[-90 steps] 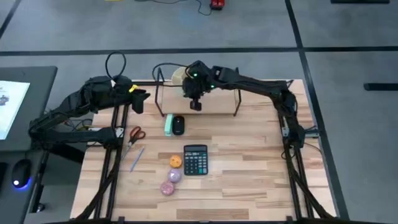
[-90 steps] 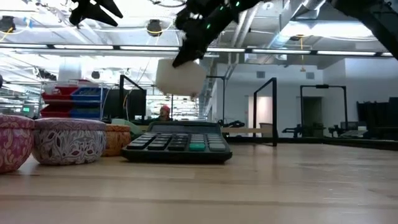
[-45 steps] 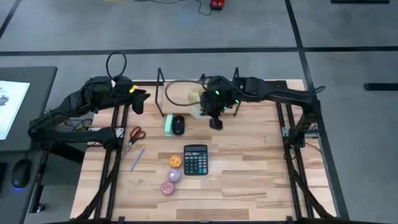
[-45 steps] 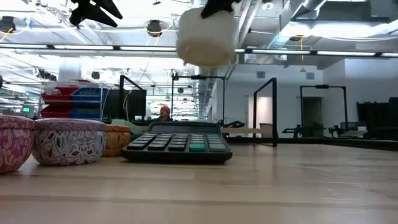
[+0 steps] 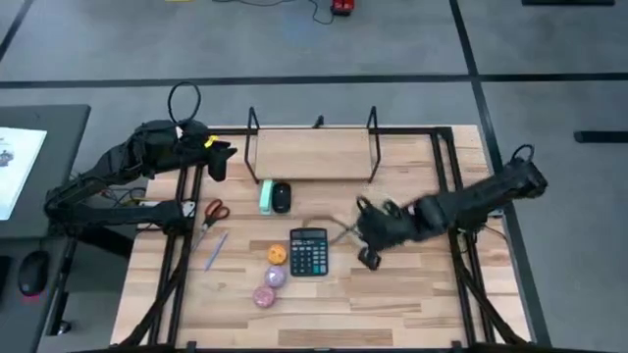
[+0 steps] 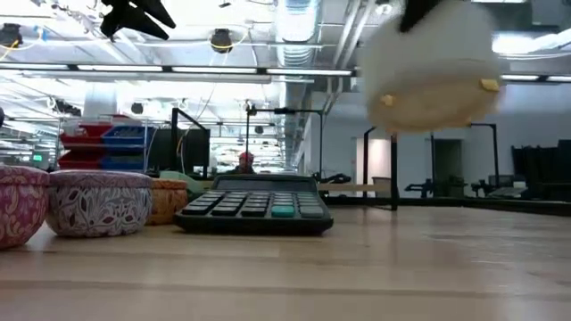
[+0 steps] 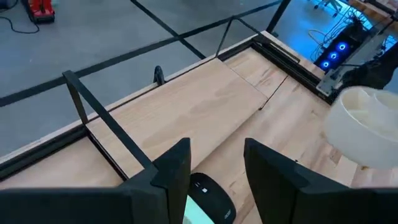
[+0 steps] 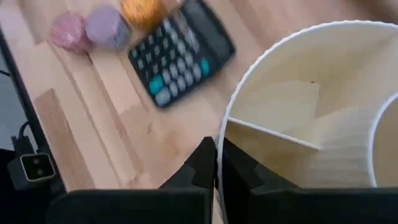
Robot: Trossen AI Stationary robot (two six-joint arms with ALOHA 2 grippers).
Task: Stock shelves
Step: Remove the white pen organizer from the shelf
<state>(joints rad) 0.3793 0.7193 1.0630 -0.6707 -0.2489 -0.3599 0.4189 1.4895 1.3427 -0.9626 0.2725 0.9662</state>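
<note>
1. Two arms on the table, and only one is busy: the right gripper (image 5: 365, 235) hangs over the middle of the tabletop (image 5: 412, 294), just right of the calculator (image 5: 308, 252).
2. Its fingers (image 8: 205, 163) are pinched nearly together on the thin rim of a cream round organiser (image 8: 311, 112), which has dividing walls inside.
3. From table height that organiser (image 6: 433, 67) hangs in the air, clear of the wood, tilted a little.
4. Up at the far edge stands the shelf rack (image 5: 312, 154), its pale plank bare between the thin black uprights, well apart from the right gripper.
5. The left gripper (image 5: 218, 157) waits near the rack's left end, and its wrist camera shows the fingers (image 7: 174, 171) parted with nothing between them.
6. In front of the rack lie a green block (image 5: 266, 196) and a black mouse (image 5: 282, 197), side by side.
7. Left of the calculator sit an orange tin (image 5: 278, 255) and two patterned pink tins (image 5: 268, 286), with red-handled scissors (image 5: 212, 213) and a blue pen (image 5: 216, 249) further left.
</note>
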